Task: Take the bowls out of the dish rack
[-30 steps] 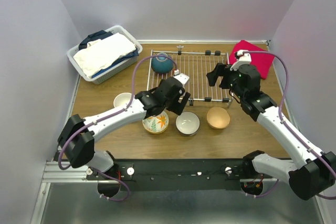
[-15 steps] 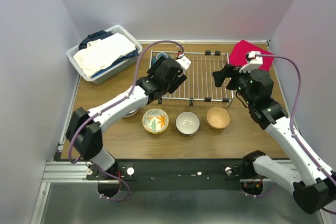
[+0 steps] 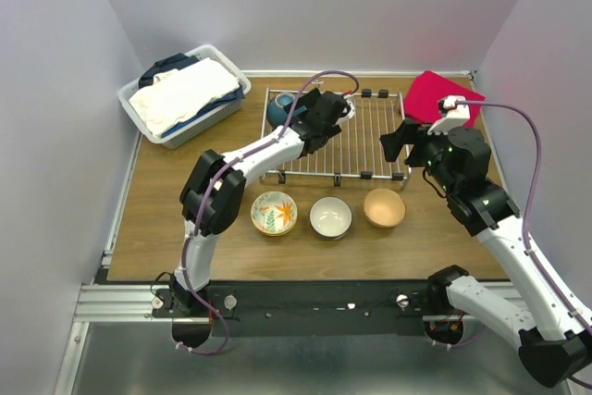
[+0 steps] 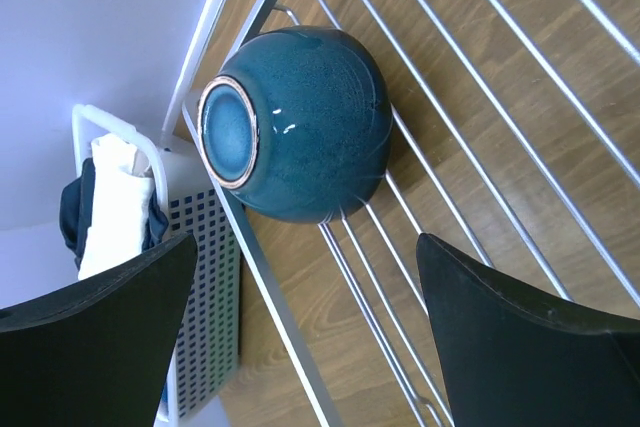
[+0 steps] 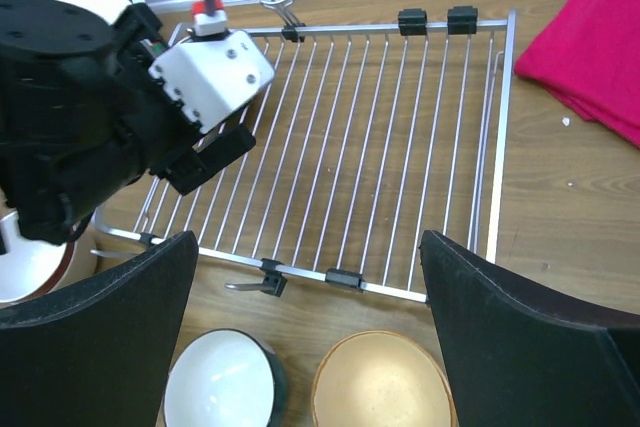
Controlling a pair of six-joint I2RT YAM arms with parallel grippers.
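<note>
Bowl count on the dish rack (image 3: pixel 370 136) stood at one: a teal bowl (image 3: pixel 280 106) sat in the rack's far-left corner, resting on the wires with its foot ring showing in the left wrist view (image 4: pixel 295 122). Whether it sat fully mouth-down or tipped could not be determined.

The left gripper (image 3: pixel 298 117) was reached out over the rack, aimed at the teal bowl and near it but not touching. Its fingers (image 4: pixel 110 337) were spread wide with nothing between them.

The right gripper (image 3: pixel 398 141) hovered over the rack's right side. Its fingers (image 5: pixel 520 347) were likewise wide apart and held nothing.

Three bowls stood upright in a row on the table (image 3: pixel 166 228), just in front of the rack's near rim: a floral bowl (image 3: pixel 274 213), a white bowl (image 3: pixel 330 217) and a tan bowl (image 3: pixel 385 208).

A white laundry basket (image 3: pixel 185 94) of folded cloth lay at the far left of the table. A red cloth (image 3: pixel 442 99) lay at the far right, beside the rack.
</note>
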